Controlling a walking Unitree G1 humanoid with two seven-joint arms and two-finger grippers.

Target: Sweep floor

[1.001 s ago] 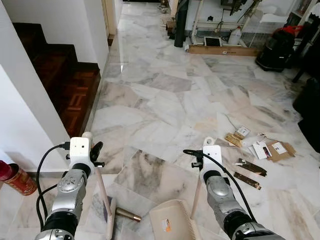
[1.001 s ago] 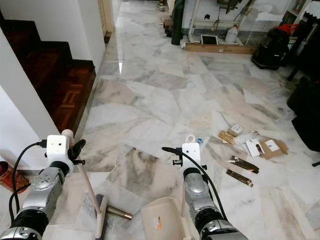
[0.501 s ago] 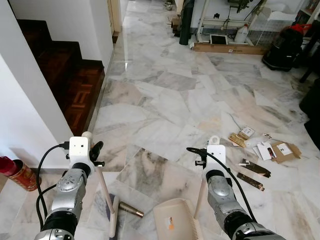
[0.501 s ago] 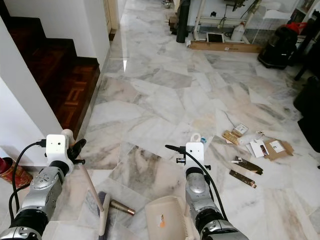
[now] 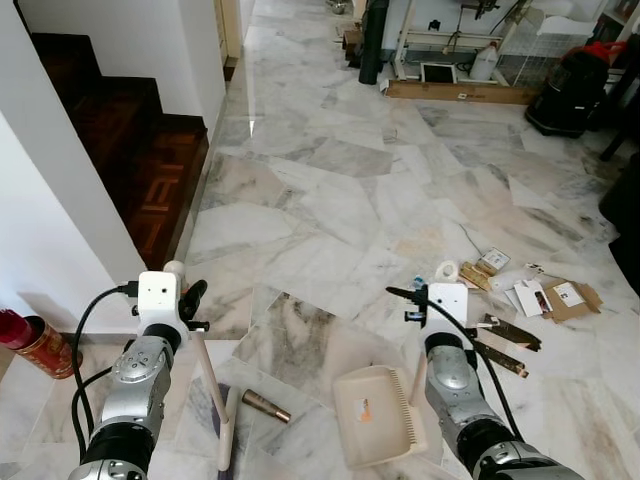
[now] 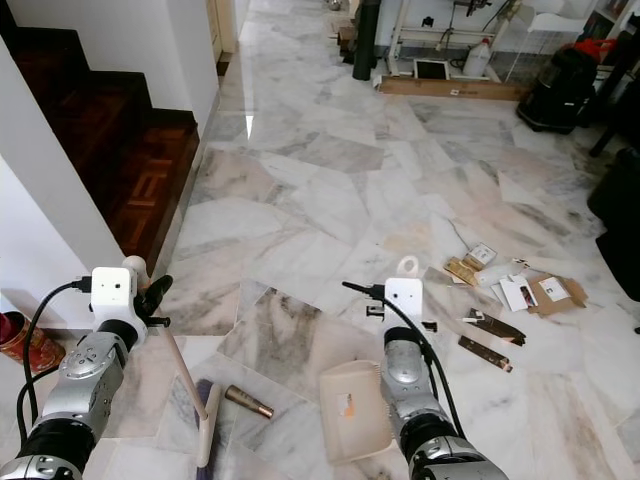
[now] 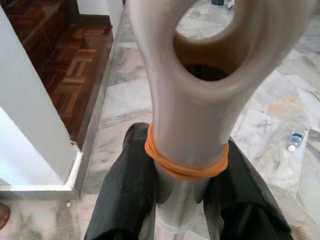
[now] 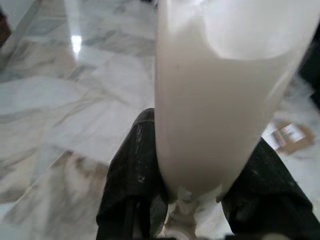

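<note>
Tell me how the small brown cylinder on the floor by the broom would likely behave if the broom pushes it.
The cylinder lies on its side on polished marble, so it would probably roll rather than slide, perhaps veering off. It looks small next to the broom, so likely light. The dustpan sits close to its right, so a short push might do.

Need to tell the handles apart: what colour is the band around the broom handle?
Orange band, on the beige broom handle; clearest in the left wrist view.

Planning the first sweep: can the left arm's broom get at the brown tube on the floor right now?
Probably yes. The left gripper holds the broom, whose head sits on the floor just beside the brown tube, with nothing between them.
</note>
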